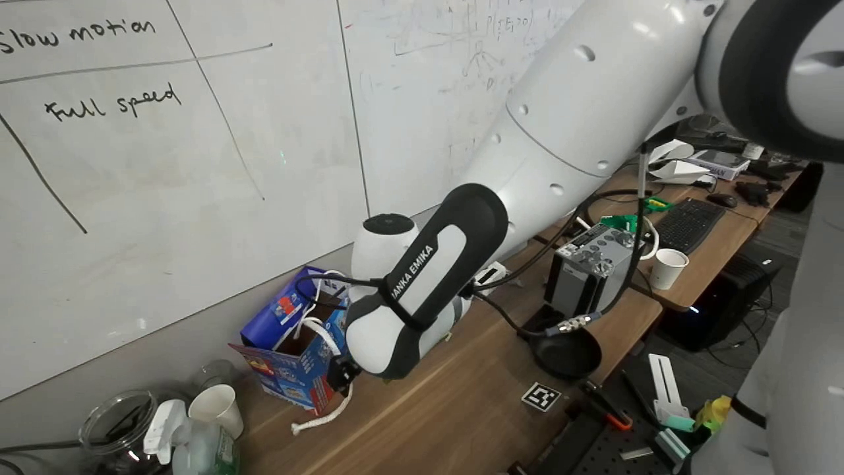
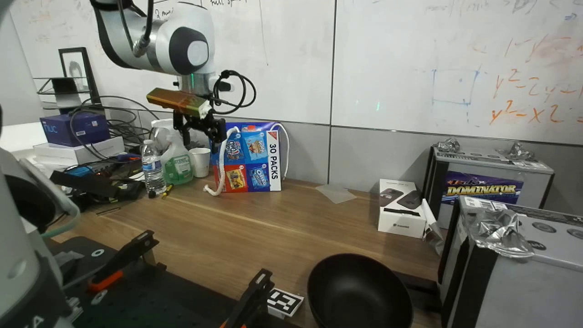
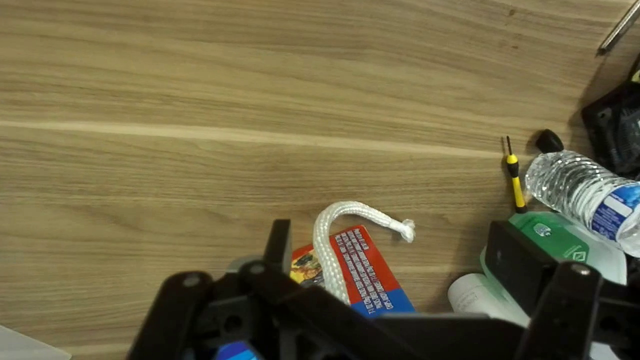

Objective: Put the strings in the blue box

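Observation:
The blue box (image 1: 280, 376) stands on the table against the wall, its top open with flaps up; its printed side shows in an exterior view (image 2: 259, 177) and a corner in the wrist view (image 3: 372, 275). The white strings (image 1: 323, 333) lie partly in the box's mouth. One cord hangs over the near corner (image 2: 221, 166), its end curled at about table level; it shows in the wrist view (image 3: 326, 245). Another hangs over the far side (image 2: 287, 146). My gripper (image 3: 400, 255) is open and empty, with fingers wide apart above the box's corner; both exterior views show it there (image 1: 341, 376) (image 2: 200, 139).
A green spray bottle (image 2: 178, 166), a paper cup (image 2: 200, 161) and a water bottle (image 2: 152, 168) stand beside the box. A glass jar (image 1: 119, 422) is near them. A black bowl (image 2: 360, 291), a white phone box (image 2: 401, 223) and metal devices (image 2: 519, 273) stand farther along the table.

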